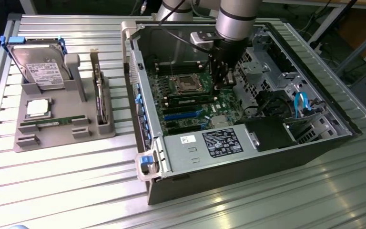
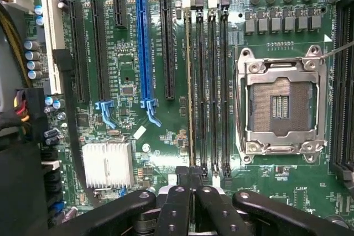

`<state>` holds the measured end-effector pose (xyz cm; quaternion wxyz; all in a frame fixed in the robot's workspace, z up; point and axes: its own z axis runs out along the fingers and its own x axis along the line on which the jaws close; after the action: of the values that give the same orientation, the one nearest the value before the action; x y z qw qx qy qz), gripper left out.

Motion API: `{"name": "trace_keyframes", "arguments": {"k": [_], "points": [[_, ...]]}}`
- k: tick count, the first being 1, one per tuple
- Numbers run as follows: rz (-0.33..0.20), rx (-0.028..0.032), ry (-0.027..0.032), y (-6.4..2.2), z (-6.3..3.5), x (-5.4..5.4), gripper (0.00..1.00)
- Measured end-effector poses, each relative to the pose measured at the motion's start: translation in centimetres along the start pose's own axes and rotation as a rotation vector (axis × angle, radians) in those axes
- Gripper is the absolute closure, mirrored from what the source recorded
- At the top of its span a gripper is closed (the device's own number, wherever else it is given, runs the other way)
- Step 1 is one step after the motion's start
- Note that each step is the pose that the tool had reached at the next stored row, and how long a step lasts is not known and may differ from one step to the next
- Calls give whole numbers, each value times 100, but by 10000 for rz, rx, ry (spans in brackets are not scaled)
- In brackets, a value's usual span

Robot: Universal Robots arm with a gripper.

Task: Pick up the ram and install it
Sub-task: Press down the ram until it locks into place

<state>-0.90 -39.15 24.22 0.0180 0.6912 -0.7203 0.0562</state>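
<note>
The ram (image 2: 189, 87) stands edge-on in the memory slot nearest the black expansion slots, and shows as a thin line along the slot's full length. My gripper (image 2: 191, 176) is shut, with its fingertips together right at the near end of the ram. Whether they pinch the ram's edge or only rest on it is hidden. In the exterior view the gripper (image 1: 224, 82) reaches down into the open computer case (image 1: 146, 157), at one end of the memory slots (image 1: 188, 99). A second green ram stick (image 1: 51, 122) lies in the grey holder.
The empty processor socket (image 2: 281, 106) lies beside the memory slots. A silver heatsink (image 2: 108, 164) and blue slot clips (image 2: 105, 111) sit on the other side. The grey holder (image 1: 24, 143) outside the case carries a hard drive (image 1: 43, 71) and a square processor chip (image 1: 38, 108).
</note>
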Motion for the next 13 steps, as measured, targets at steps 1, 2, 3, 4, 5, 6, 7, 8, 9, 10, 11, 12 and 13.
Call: {"name": "trace_keyframes", "arguments": {"k": [1,2,3,4,5,6,7,8,9,10,11,12,13], "points": [[-1,1,2,3,18,-61,89],[-1,2,4,3,24,-70,89],[-2,2,4,4,24,-70,89],[-2,2,4,3,25,-58,89],[-1,2,3,2,28,-36,89],[0,1,5,3,28,-33,89],[-1,2,7,3,41,-34,89],[-3,2,17,4,63,-36,89],[-3,2,45,6,101,-39,89],[-4,2,65,8,125,-42,89],[-5,3,77,8,138,-44,89],[-6,5,90,9,146,-45,89],[-7,4,99,9,145,-44,89]]}}
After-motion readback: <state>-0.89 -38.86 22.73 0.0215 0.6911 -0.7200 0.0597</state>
